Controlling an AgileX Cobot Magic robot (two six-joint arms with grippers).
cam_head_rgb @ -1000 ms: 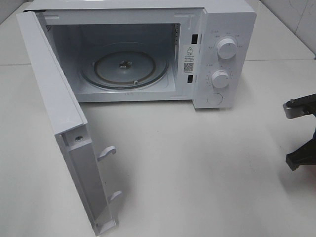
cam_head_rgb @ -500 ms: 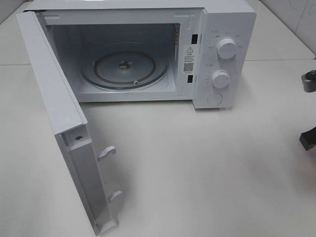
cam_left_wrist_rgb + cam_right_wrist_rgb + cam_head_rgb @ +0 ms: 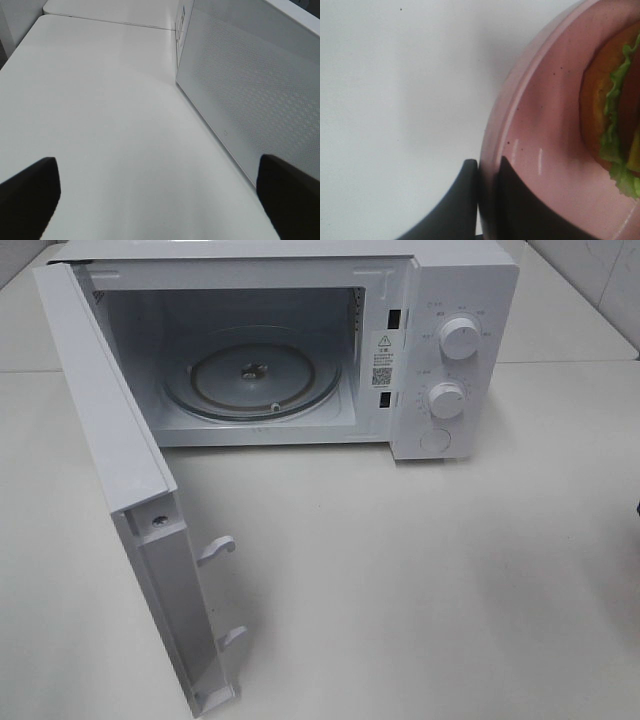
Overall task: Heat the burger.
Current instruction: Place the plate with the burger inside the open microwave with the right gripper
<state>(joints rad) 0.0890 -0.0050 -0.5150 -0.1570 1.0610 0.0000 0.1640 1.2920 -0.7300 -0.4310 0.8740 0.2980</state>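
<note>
Three views are covered in turn, and we place everything against the microwave (image 3: 440, 300).

Exterior high view. The microwave stands at the far side of the white table (image 3: 400, 590). Its door (image 3: 100, 430) is hinged on the microwave's left side and is swung wide open toward the camera. Two latch hooks (image 3: 216, 550) project from the door's free edge. Inside the microwave, the glass turntable (image 3: 250, 375) lies flat on the cavity floor. On the microwave's right-hand panel we find an upper knob (image 3: 459, 337), a lower knob (image 3: 446, 399) beneath it, and a round button (image 3: 435, 440) below both.

Left wrist view. The left gripper (image 3: 157, 190) hangs over the table just beside the outer face of the microwave door, whose dotted window panel runs along one side. Its dark fingers (image 3: 30, 195) stand far apart, released, with only table surface between them.

Right wrist view. The right gripper (image 3: 487, 165) is clenched on the rim of a pink plate (image 3: 545, 125), with one finger outside the rim and one inside. The burger (image 3: 600, 100) lies on this plate, only partly in frame, and its green lettuce (image 3: 612, 85) shows along the edge. We cannot tell whether the plate rests on the table or is lifted. From this view we also cannot tell where the burger sits relative to the microwave.
</note>
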